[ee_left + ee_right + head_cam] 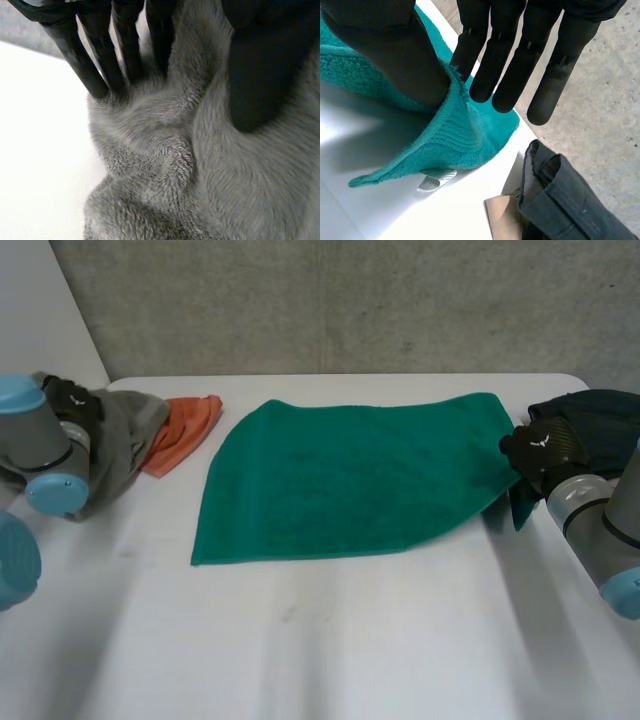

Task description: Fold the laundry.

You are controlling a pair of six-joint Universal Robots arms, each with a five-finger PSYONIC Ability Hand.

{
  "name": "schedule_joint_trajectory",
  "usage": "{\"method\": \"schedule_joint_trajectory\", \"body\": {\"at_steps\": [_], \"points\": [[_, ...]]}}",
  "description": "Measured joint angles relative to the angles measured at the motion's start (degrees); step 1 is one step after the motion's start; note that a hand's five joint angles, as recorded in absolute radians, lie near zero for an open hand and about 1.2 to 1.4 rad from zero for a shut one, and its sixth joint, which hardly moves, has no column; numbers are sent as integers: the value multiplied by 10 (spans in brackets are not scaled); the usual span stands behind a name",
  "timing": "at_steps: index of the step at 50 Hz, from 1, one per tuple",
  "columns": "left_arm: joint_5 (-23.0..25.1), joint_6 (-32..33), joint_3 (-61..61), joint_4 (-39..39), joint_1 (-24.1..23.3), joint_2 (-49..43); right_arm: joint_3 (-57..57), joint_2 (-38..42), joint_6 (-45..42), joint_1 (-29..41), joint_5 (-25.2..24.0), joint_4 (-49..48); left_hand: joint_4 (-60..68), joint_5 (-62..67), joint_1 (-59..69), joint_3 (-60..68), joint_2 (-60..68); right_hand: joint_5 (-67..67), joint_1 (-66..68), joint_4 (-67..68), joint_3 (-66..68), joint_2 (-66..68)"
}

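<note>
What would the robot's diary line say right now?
step: fold laundry | right hand: pinches green towel at its right end, lifted | left hand: grips grey towel | orange cloth: beside grey towel, untouched

The near half of the table (330, 640), in front of the green towel (350, 480), is bare, so I have open room to sweep across there. At my left the grey towel (120, 440) and orange cloth (185, 430) crowd the far corner, touching each other. At my right a dark garment (600, 410) lies just beside the towel's lifted corner.
</note>
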Motion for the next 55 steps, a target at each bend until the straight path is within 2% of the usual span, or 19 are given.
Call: {"method": "schedule_joint_trajectory", "body": {"at_steps": [1,3,10,17,22,27,30,34,40,46,51,54,55], "points": [[7,-10,-21,-2,-4,17,0,-3,0,2,0,1,-259,-250,-265,-250,-261,0,0,0,0,0],[20,-28,-60,-3,-12,48,-1,-10,1,6,1,2,-375,-353,-345,-368,-368,0,0,0,0,0],[51,-90,-223,-7,-42,185,-12,-57,8,29,1,21,-376,-353,-345,-370,-375,0,0,0,0,0],[87,-170,-388,-44,-82,334,-60,-114,23,68,10,79,-376,-353,-345,-370,-375,0,0,0,0,0],[103,-274,-479,-70,-123,402,-130,-139,45,105,39,154,-376,-353,-345,-370,-375,0,0,0,0,0],[96,-380,-527,-71,-171,415,-192,-145,64,138,67,213,-376,-353,-345,-370,-375,0,0,0,0,0],[68,-450,-540,-57,-216,396,-237,-147,75,166,85,247,-376,-353,-345,-370,-375,0,0,0,0,0],[30,-485,-534,-46,-253,370,-267,-147,83,188,99,263,-376,-353,-345,-370,-375,0,0,0,0,0],[-64,-524,-497,-37,-323,319,-318,-145,92,228,135,271,-376,-353,-345,-370,-375,0,0,0,0,0],[-110,-554,-462,-44,-361,290,-351,-143,102,249,164,272,-376,-353,-345,-370,-375,0,0,0,0,0],[-130,-579,-431,-58,-387,265,-374,-144,112,265,182,278,-376,-353,-345,-370,-375,0,0,0,0,0],[-147,-588,-412,-63,-395,250,-382,-145,116,271,189,282,-323,-309,-284,-321,-325,0,0,0,0,0],[-162,-591,-403,-65,-396,244,-383,-146,117,271,191,284,-192,-183,-135,-193,-197,0,0,0,0,0]]}}
